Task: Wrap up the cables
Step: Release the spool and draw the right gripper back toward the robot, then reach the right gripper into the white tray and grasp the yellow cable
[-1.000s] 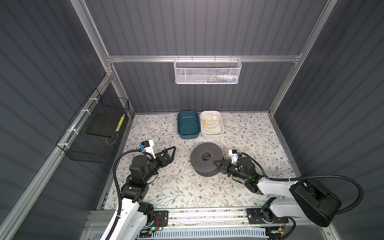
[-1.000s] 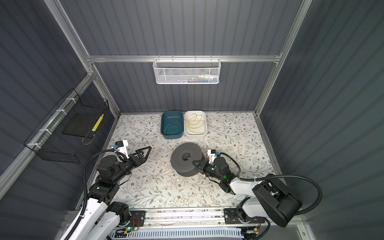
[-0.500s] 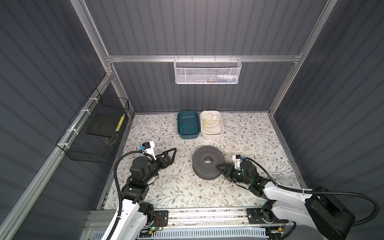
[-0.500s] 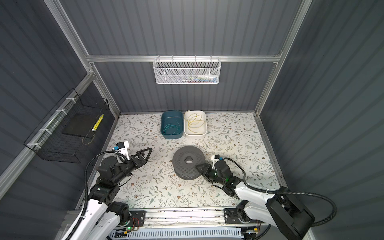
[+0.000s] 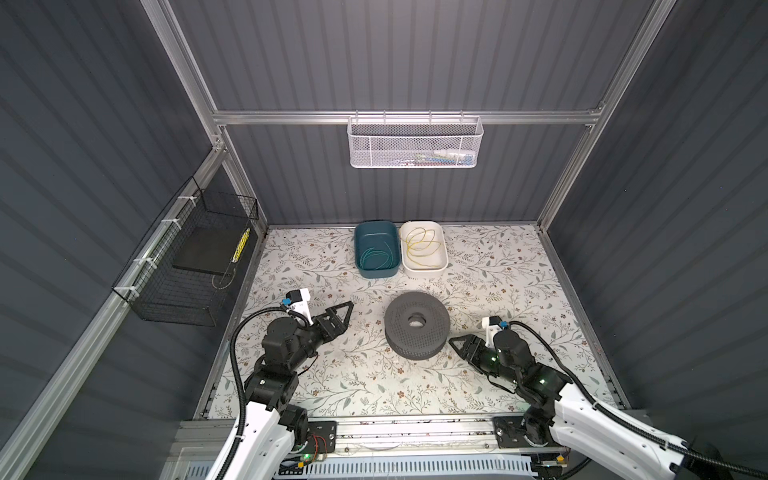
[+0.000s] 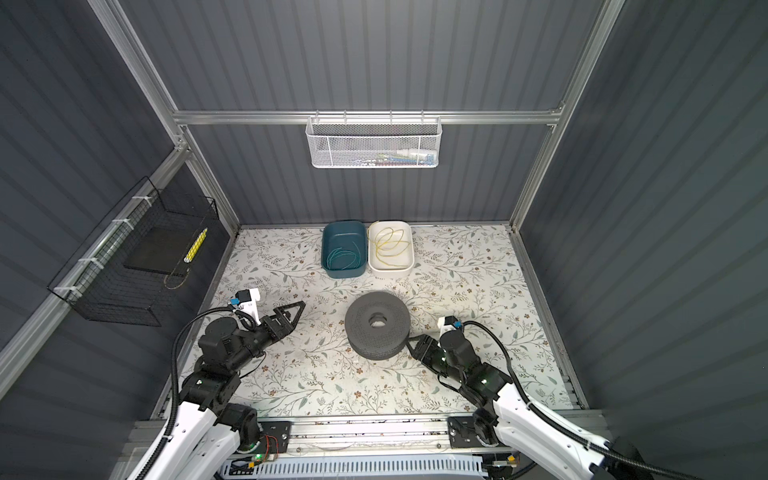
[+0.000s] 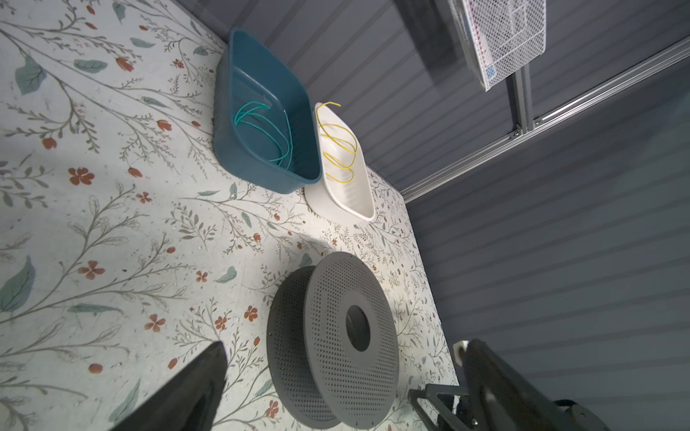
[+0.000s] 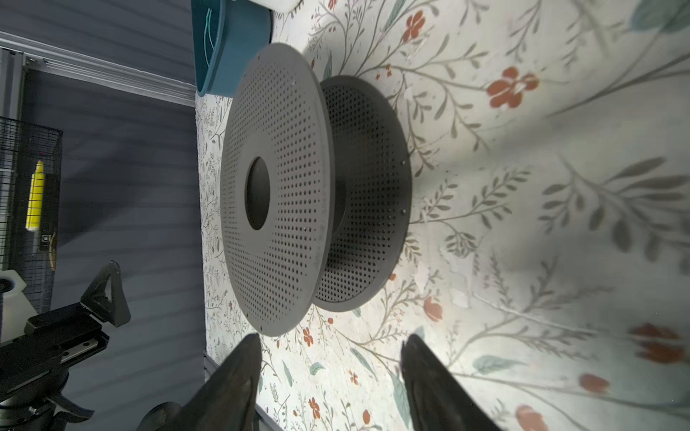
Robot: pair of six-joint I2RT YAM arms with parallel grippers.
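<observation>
Two white-and-black arms reach in from the near edge of a table (image 5: 291, 257) covered in a pale floral print. On the far left, a black wire crate (image 5: 183, 266) hangs on the ribbed grey wall. Next comes the left arm, elbow bent and forearm low, its left claw (image 5: 338, 316) held low over the table with the dark triangular fingers (image 7: 201, 388) spread wide and holding nothing. Toward the back, a glossy teal tub (image 5: 376, 249) with rounded corners holds the teal-green cable (image 5: 376, 258), a thin wire curled in loose loops. Just beside it, a white tub (image 5: 424, 249) of the same shape holds the yellow cable (image 5: 420, 248), one springy end rising above the rim in the left wrist view. Nearer the middle lies a matte grey spool (image 5: 417, 324), flat on one of its two round perforated flanges, with a hole through the hub. Just right of it the right arm stretches low, its right claw (image 5: 457, 345) pointing at the spool's rim, fingers (image 8: 242, 365) parted and empty. Whether a fingertip touches the rim cannot be told.
</observation>
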